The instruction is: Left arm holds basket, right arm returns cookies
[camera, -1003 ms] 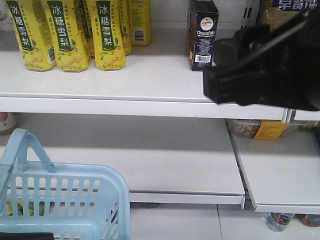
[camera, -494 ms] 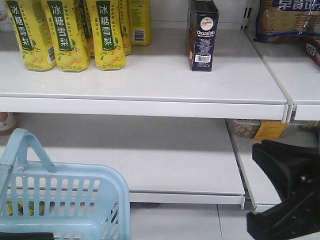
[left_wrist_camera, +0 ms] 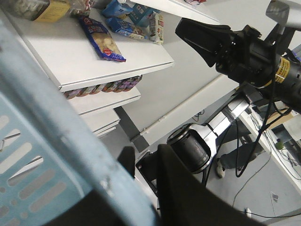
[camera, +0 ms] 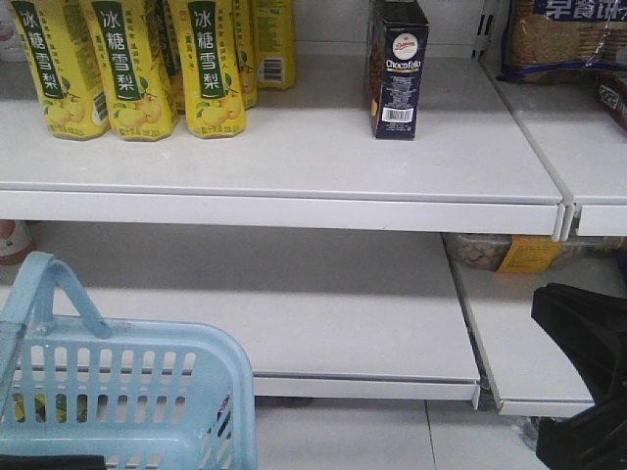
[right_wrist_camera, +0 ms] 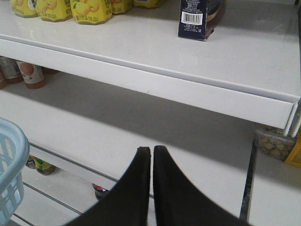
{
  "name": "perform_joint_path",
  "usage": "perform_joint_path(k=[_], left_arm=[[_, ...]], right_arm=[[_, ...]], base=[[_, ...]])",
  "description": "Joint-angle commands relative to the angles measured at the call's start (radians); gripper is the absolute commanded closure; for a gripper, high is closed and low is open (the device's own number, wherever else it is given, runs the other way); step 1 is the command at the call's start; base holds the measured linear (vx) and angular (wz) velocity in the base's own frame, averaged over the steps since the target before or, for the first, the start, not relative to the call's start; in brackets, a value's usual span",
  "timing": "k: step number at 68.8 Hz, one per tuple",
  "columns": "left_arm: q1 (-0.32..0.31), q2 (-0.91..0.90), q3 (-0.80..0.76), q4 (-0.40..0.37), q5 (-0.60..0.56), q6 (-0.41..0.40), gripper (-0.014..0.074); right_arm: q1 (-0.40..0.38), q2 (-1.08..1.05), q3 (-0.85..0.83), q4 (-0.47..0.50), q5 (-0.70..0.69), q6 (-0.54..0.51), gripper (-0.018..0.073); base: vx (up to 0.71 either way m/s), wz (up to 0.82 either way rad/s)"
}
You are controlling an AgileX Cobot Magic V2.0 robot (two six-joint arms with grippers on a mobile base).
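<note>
The cookies [camera: 397, 69], a tall dark carton with a white barcode, stand upright on the top shelf and also show in the right wrist view [right_wrist_camera: 200, 16]. The light blue basket [camera: 137, 392] hangs at the lower left with its handle up. My left gripper [left_wrist_camera: 141, 188] is shut on the basket's blurred blue rim [left_wrist_camera: 61, 136]. My right gripper [right_wrist_camera: 151, 149] is shut on nothing, low in front of the lower shelf and well below the cookies. It shows at the lower right of the front view [camera: 588, 382]. The right arm [left_wrist_camera: 254, 47] carries a yellow band.
Yellow drink bottles [camera: 127, 69] stand at the left of the top shelf [camera: 294, 166]. A clear cracker pack [camera: 568, 39] lies on the neighbouring shelf to the right. The lower shelf [camera: 313, 313] is bare, with snack packs [camera: 500, 253] beside it. Bottles [right_wrist_camera: 33, 75] stand further left.
My right gripper has dropped from in front of the top shelf, beside the cookies, to the lower right and drawn back. The cookies and the basket have not moved.
</note>
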Motion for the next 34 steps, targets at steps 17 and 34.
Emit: perform_joint_path(k=[17,34], left_arm=[[-0.006,0.006,-0.028,-0.084,-0.036,0.011,0.0603],[-0.006,0.006,-0.028,-0.084,-0.036,0.011,0.0603]], right_arm=[[0.001,0.000,-0.023,-0.075,0.005,-0.002,0.0567],[0.001,0.000,-0.023,-0.075,0.005,-0.002,0.0567]], base=[[0.00,0.00],[0.00,0.00]])
